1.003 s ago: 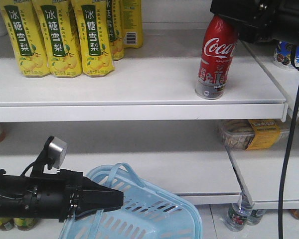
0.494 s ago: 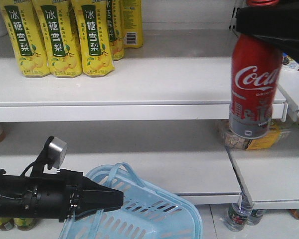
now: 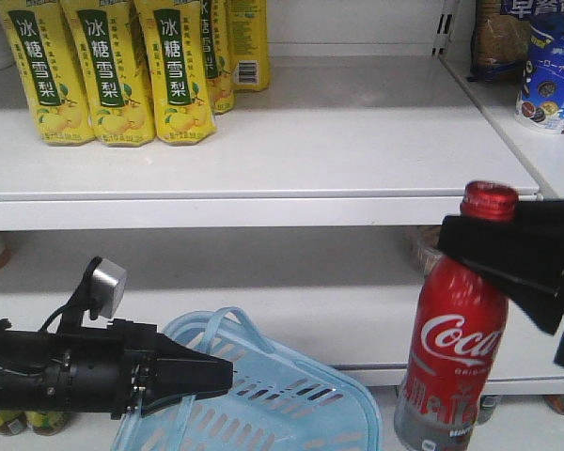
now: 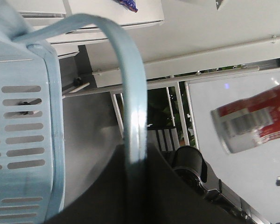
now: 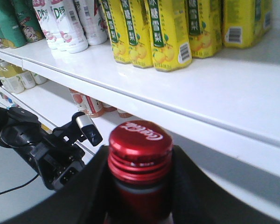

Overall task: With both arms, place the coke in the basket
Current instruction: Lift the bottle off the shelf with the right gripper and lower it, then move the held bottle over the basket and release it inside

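White shop shelves (image 3: 263, 150) filled the scene, and nearest the camera the coke (image 3: 456, 357) hung upright in the air off the lower shelf's right end, with the right pincer (image 3: 472, 237) clamped on its neck under the red cap (image 3: 490, 199). Smooth, rigid aluminium probably made the body slippery and, if full, fairly heavy, so the neck below the cap's ridge looked the surest hold. Further left, the left pincer (image 3: 202, 376) was closed on a loop handle (image 4: 133, 116) of the basket (image 3: 301, 404), with yellow drink bottles (image 3: 103, 75) farthest back.

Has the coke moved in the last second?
Yes. The coke has gone down: it was held up at the upper shelf, now it hangs below its edge in the right claw.
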